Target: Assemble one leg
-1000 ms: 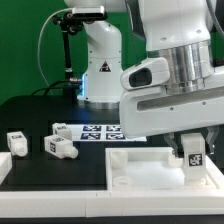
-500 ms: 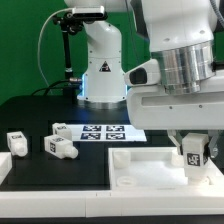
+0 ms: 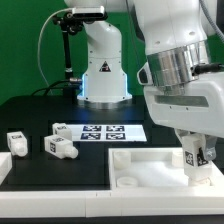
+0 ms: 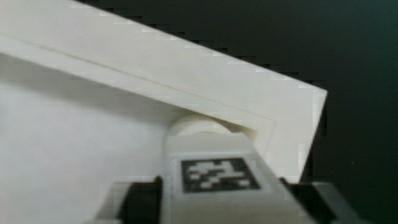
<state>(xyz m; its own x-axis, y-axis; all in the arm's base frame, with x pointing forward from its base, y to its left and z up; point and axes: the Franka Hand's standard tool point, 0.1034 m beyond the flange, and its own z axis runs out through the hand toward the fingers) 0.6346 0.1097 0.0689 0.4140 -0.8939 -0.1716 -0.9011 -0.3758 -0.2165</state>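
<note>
My gripper (image 3: pixel 196 160) is shut on a white tagged leg (image 3: pixel 195 154) and holds it upright over the near right corner of the large flat white rimmed piece (image 3: pixel 150 165). In the wrist view the leg (image 4: pixel 217 172) sits between my fingers (image 4: pixel 313 203), its far end at a round socket (image 4: pixel 205 126) in the piece's corner. Whether it touches the socket I cannot tell. Three more legs lie on the black mat at the exterior view's left: two (image 3: pixel 61 146) near the middle, one (image 3: pixel 15 142) at the edge.
The marker board (image 3: pixel 100 132) lies behind the rimmed piece. A white block (image 3: pixel 3 168) stands at the exterior view's left edge. The robot base (image 3: pixel 100 65) stands at the back.
The arm has tilted and shifted slightly right with the leg, bringing it closer to the rimmed piece's corner.
</note>
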